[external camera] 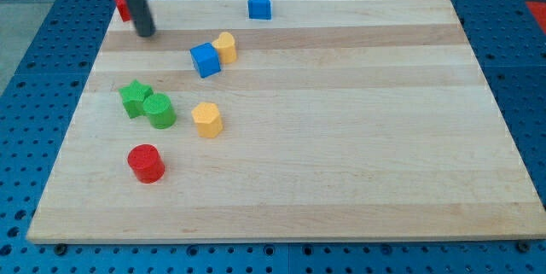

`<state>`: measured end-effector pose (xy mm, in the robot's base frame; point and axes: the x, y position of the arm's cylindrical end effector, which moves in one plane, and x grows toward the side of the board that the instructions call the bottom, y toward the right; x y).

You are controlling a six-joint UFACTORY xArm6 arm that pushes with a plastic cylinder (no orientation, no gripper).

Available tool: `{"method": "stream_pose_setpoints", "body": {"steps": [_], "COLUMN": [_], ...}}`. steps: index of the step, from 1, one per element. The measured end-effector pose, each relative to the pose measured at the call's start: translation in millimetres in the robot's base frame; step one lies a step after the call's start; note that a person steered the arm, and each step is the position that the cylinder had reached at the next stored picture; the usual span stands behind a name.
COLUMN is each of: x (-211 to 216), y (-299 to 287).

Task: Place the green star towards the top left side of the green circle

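Resting left of frame centre, the green star [134, 98] already touches the green circle [159, 111] on its upper-left side, while my tip [146, 32], holding nothing, stands close to the table top; you would nudge this light, rigid, easily sliding block at a flat flank.

green star [134, 98], green circle [159, 111], pale wood board [341, 137]

Red cylinder [146, 163] sat at 7 o'clock of yellow hexagon block [207, 119]; blue cube [205, 60] touched yellow block [225, 47] at its 8 o'clock.
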<state>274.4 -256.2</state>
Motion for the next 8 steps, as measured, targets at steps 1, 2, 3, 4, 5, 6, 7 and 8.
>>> {"method": "stream_pose_setpoints", "body": {"steps": [1, 2, 3, 4, 5, 6, 7, 8], "x": [28.5, 54.4, 92.8, 139.2, 189.2, 185.0, 161.0, 158.7], "y": [-48.2, -48.3, -48.3, -42.4, -17.8, 30.3, 42.5, 40.5]}}
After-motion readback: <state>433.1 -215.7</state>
